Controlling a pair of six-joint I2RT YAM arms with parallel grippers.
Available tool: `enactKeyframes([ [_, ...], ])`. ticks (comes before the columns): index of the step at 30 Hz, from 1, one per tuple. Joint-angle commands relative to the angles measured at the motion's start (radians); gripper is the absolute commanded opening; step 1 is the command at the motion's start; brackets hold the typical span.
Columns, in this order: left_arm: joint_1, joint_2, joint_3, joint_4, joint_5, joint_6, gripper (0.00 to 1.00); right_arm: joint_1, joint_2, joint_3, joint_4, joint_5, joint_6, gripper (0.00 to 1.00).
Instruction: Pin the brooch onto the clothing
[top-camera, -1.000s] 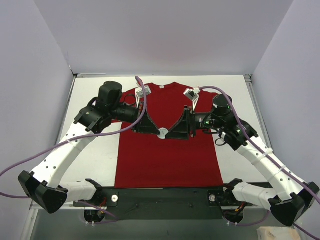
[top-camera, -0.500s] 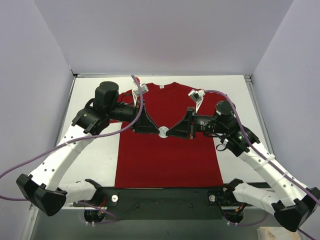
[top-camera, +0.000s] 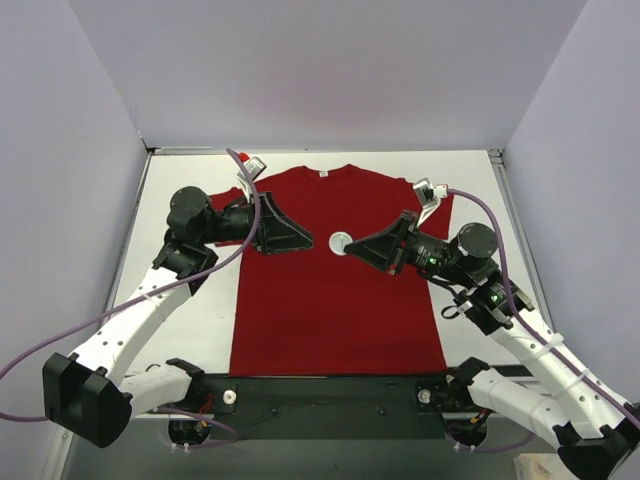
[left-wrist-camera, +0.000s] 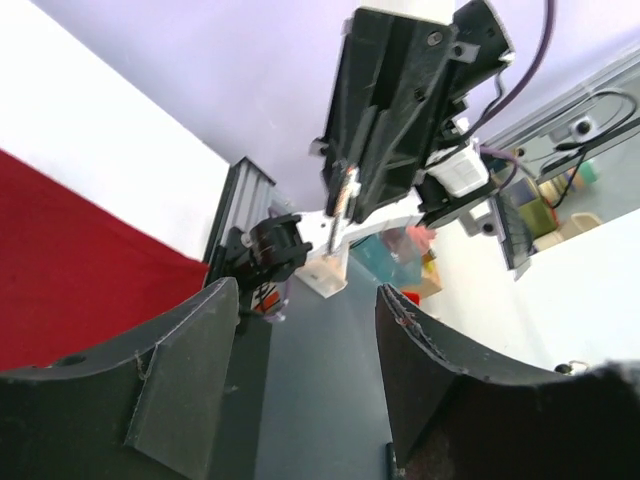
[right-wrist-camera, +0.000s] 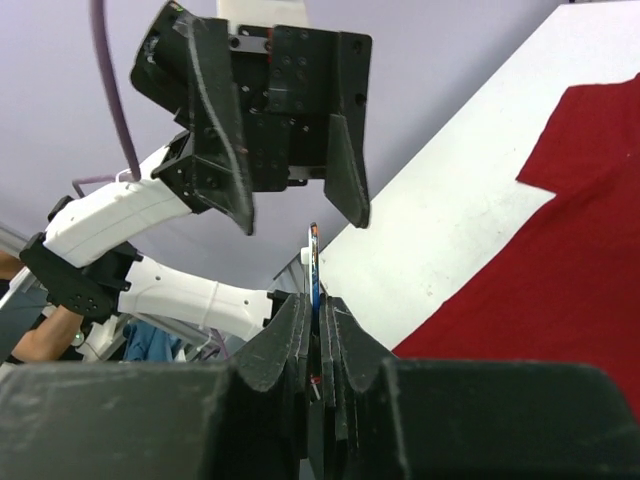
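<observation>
Pinching brooch (right-wrist-camera: 314, 262) edge-on, right tool (right-wrist-camera: 317, 303) clamped; left tool (left-wrist-camera: 305, 290) agape, empty; shirt (top-camera: 330, 310) collar label (top-camera: 323, 174) unreadable.

Matt dark red cloth T-shirt (top-camera: 335, 310) on a smooth white table top (top-camera: 180, 170).

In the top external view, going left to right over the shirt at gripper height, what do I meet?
left gripper, jaws open and empty → brooch → right gripper, shut on the brooch's edge. The red T-shirt lies beneath all three.
</observation>
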Motion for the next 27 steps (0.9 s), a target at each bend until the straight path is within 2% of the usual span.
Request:
enactKeyframes([
  [1,-0.006,-0.002,0.019,0.210,-0.012,-0.109,0.67,-0.002,0.053,0.018,0.137,-0.025,0.040,0.00],
  [7,-0.040,0.020,0.041,0.149,-0.026,-0.060,0.66,0.006,0.093,0.033,0.168,-0.035,0.055,0.00],
  [13,-0.057,0.040,0.081,0.020,-0.051,0.031,0.62,0.012,0.114,0.043,0.199,-0.041,0.067,0.00],
  [16,-0.057,0.048,0.092,0.012,-0.060,0.043,0.59,0.017,0.119,0.049,0.199,-0.043,0.067,0.00],
  [20,-0.060,0.067,0.095,0.035,-0.058,0.026,0.51,0.020,0.130,0.052,0.191,-0.049,0.063,0.00],
  [21,-0.060,0.071,0.095,0.047,-0.055,0.023,0.43,0.020,0.131,0.053,0.188,-0.049,0.061,0.00],
  [23,-0.065,0.080,0.098,0.053,-0.054,0.020,0.36,0.020,0.131,0.053,0.185,-0.051,0.058,0.00],
  [24,-0.068,0.084,0.099,0.055,-0.051,0.020,0.27,0.020,0.131,0.053,0.182,-0.049,0.058,0.00],
  [27,-0.072,0.094,0.105,0.056,-0.042,0.020,0.12,0.021,0.131,0.055,0.171,-0.043,0.050,0.00],
])
